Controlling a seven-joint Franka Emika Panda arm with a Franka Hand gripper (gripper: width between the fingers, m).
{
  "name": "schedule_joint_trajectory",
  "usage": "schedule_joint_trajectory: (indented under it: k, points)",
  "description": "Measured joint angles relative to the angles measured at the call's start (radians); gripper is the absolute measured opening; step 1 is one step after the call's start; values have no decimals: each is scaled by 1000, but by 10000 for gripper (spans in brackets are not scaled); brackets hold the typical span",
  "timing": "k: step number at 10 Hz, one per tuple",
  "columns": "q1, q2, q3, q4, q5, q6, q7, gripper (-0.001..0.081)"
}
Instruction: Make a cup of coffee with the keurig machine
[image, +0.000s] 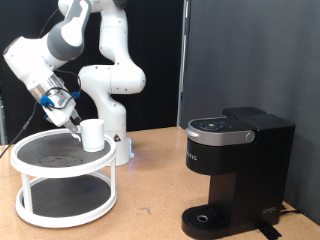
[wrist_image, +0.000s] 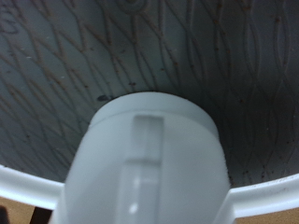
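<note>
Fetching step: hand (image: 70, 117) beside cup (image: 93, 134) on white two-tier stand (image: 60, 190); gripper open. Keurig machine (image: 235, 170) well apart.

on the exterior view's left a white two-tier round stand (image: 30, 196) sits on the wooden table (image: 150, 180), its shelves lined with dark patterned mats. the white cup (image: 93, 134) stands upright on the upper shelf, near that shelf's right edge. the gripper (image: 72, 118) of the white arm (image: 85, 50) reaches down just beside the cup, on its left; whether they touch cannot be told. well apart, toward the table's right edge, stands the black keurig machine (image: 235, 165), lid down, nothing on its round drip base (image: 206, 217)
</note>
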Motion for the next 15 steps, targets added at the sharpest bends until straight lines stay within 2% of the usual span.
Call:
schedule_joint_trajectory:
  k: [3, 4, 5, 6, 7, 8, 9, 10, 11, 12, 15]
  points:
    - [0, 0, -1, -12, 0, 8, -13, 734]
    - [0, 0, -2, -13, 0, 8, -21, 645]
    - [0, 0, -2, -14, 0, 8, -24, 645]
    - [0, 0, -3, -14, 0, 10, -26, 459]
    - [0, 0, -3, -15, 0, 11, -28, 323]
    - [0, 0, -5, -15, 0, 13, -30, 323]
    - [0, 0, -6, -15, 0, 14, -33, 140]
    - [0, 0, -9, -15, 0, 17, -38, 45]
    - [0, 0, -11, -15, 0, 20, -39, 45]
    - [0, 0, -12, -15, 2, 21, -40, 9]
    - [0, -1, -17, -12, 5, 14, -40, 3]
